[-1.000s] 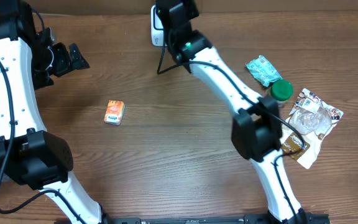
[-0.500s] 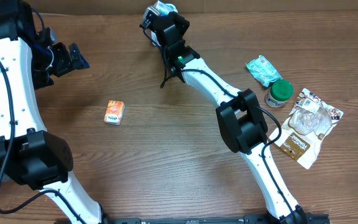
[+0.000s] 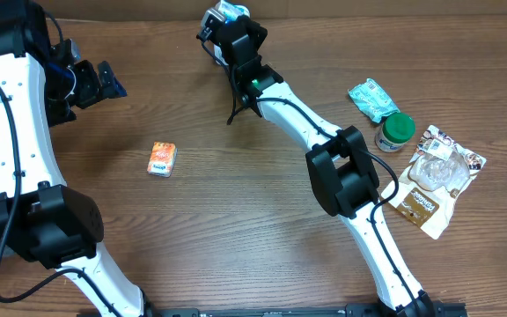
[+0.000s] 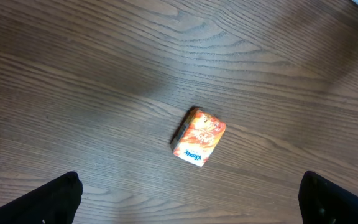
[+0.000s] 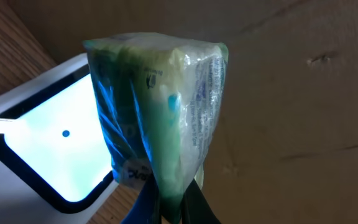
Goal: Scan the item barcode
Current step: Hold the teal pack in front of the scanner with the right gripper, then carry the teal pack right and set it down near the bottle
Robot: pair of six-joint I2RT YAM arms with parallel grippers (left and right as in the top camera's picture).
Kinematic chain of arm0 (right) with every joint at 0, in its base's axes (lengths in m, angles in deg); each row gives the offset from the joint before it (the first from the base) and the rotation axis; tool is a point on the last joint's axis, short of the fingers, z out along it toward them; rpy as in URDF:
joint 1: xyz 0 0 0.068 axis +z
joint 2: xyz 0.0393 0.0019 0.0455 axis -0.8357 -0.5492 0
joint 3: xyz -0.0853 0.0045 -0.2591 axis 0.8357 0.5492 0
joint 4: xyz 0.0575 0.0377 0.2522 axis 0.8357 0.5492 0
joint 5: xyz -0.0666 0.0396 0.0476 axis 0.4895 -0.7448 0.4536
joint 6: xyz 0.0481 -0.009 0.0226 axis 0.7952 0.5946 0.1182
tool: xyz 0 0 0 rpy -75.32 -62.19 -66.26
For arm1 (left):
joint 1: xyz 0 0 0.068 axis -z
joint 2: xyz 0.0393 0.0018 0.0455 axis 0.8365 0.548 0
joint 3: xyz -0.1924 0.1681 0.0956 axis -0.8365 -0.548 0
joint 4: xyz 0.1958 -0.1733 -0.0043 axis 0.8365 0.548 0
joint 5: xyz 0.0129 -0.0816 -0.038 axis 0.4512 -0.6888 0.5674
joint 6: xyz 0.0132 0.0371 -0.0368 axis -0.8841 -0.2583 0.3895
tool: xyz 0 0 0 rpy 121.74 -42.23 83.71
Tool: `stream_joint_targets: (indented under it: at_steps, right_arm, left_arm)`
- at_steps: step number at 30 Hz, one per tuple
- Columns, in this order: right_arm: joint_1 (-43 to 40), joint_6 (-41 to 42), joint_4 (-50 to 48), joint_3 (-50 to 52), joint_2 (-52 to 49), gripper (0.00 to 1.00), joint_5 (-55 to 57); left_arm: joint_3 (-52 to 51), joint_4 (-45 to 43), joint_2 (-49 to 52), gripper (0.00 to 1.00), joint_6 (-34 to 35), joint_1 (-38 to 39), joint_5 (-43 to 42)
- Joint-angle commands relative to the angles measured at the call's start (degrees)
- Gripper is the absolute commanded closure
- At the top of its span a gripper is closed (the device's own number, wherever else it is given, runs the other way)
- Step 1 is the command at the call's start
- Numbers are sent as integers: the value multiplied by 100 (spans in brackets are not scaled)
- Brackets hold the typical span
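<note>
Right gripper [image 5: 169, 205]: pressed together on the lower edge of the green wrapped packet [image 5: 160, 106], which is held upright above the fingers.
Packet, place: raised off the wood at the far edge of the table [image 3: 236, 229], near that edge's middle, at the tip of the right arm.
Scanner [image 5: 48, 155]: white housing with a lit window, seen just beside the packet in the right wrist view. Whether the two touch cannot be told.
Barcode: not made out. Small print is seen on one face of the wrapper, too blurred to be read.
Backdrop: a brown cardboard wall [image 5: 303, 93] is seen behind the packet.
Left gripper [image 4: 191, 202]: spread wide, with nothing between the fingers. It is held above the table toward the far left corner.
Orange box [image 3: 161, 158]: laid flat on the table, left of the middle and well apart from both grippers. In the left wrist view it is seen on bare wood beyond the two dark fingertips [image 4: 55, 199].
Right edge of table: a teal packet [image 3: 372, 99] is laid nearest the far edge, with a green-lidded jar [image 3: 396, 130] stood upright just beside it. A printed pouch [image 3: 447, 163] with clear crumpled plastic is seen next, and a brown printed panel is on its near end.
</note>
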Motion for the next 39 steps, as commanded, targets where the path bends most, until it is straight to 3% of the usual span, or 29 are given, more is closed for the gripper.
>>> stream_joint_targets:
  at_steps: [1,7,11,14,17,27,31,39]
  right_arm:
    - [101,656,-26,-9,243,96,-236]
    - [262,2070,540,-11,846,96,-852]
    - [317,3329,1478,-11,1412,96,-1661]
    - [286,4793,2885,-11,2135,96,-3012]
    - [195,5436,4164,-11,2643,96,-3799]
    - [-612,6878,8343,142,3073,96,-3215]
    - [-1062,6933,8631,743,3071,96,-3182]
    - [-1794,7038,8247,2306,3071,96,-3108]
  left_arm:
    - [79,-7,-72,0,35,-20,20]
    - [79,-9,-72,1,35,-20,20]
    - [79,-7,-72,0,35,-20,20]
    - [79,-7,-72,1,35,-20,20]
    - [79,-7,-72,0,35,-20,20]
    - [79,-7,-72,0,35,-20,20]
    - [79,-7,-72,0,35,-20,20]
    - [79,-9,-72,0,35,-20,20]
